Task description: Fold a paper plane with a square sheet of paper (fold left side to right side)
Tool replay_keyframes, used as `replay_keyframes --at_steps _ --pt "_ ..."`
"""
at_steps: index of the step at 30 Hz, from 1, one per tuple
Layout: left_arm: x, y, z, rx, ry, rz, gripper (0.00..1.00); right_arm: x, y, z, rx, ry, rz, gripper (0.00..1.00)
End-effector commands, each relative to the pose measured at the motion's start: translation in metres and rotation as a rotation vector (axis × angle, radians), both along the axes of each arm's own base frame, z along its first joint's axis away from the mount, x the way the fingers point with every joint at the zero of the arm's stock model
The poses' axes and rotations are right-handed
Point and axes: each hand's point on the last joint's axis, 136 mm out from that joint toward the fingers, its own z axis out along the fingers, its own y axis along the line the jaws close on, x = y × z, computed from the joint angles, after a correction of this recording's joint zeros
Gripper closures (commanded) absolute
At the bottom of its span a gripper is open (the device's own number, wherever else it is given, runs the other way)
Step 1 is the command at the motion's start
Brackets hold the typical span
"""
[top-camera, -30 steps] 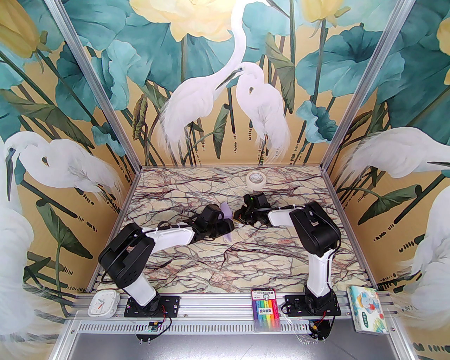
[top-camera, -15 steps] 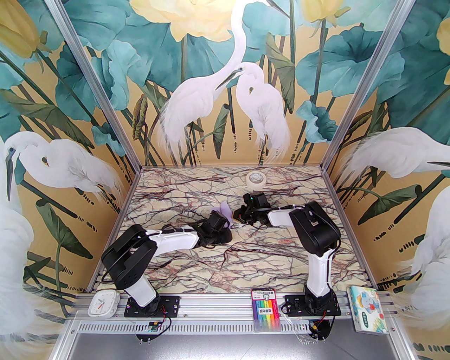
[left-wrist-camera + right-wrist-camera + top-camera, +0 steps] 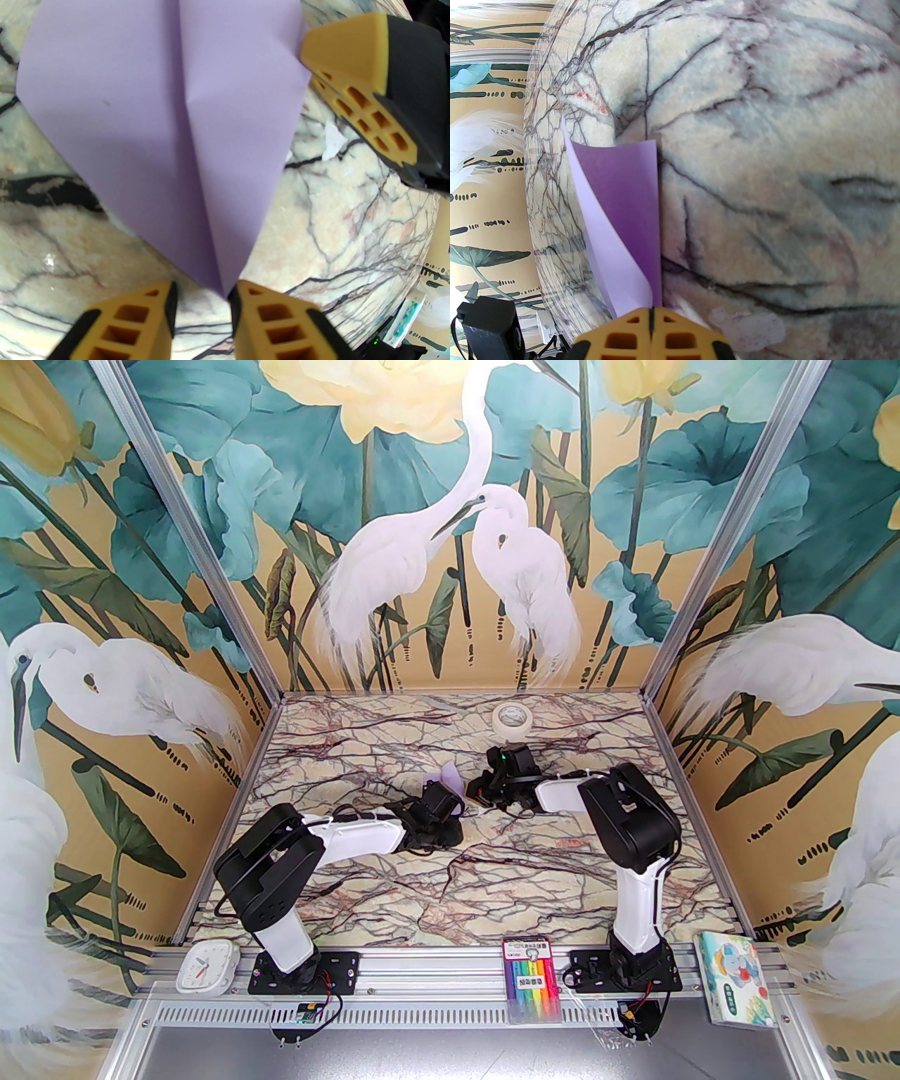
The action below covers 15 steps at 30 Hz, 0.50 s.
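Where 2 arms meet near its middle lies item 1, the marbled worktop (image 3: 492, 880).
Item 2: left arm (image 3: 351, 841) and right arm (image 3: 619, 810), both reaching inward.
Item 3: left gripper (image 3: 203, 291), yellow fingers (image 3: 274, 300) parted with a clear gap, low over the worktop.
Item 4: right gripper (image 3: 652, 316), fingers pressed together, pinching an edge of item 5.
Item 5: paper plane (image 3: 168, 123), lavender, centre crease, between both grippers; its pointed tip sits in the left fingers' gap, just beside 1 of them.
Item 6: white tape roll (image 3: 511, 718), far side, well apart.
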Motion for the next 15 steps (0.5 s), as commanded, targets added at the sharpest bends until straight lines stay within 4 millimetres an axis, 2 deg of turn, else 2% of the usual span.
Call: replay_keyframes --at_steps 1,15 --pt "-0.004 0.008 -0.016 0.073 0.032 0.002 0.73 -0.002 0.002 -0.005 -0.006 0.007 0.02 1.0" --pt "-0.01 0.011 -0.026 0.112 0.063 -0.017 0.73 0.011 0.007 -0.005 -0.036 -0.002 0.034 1.0"
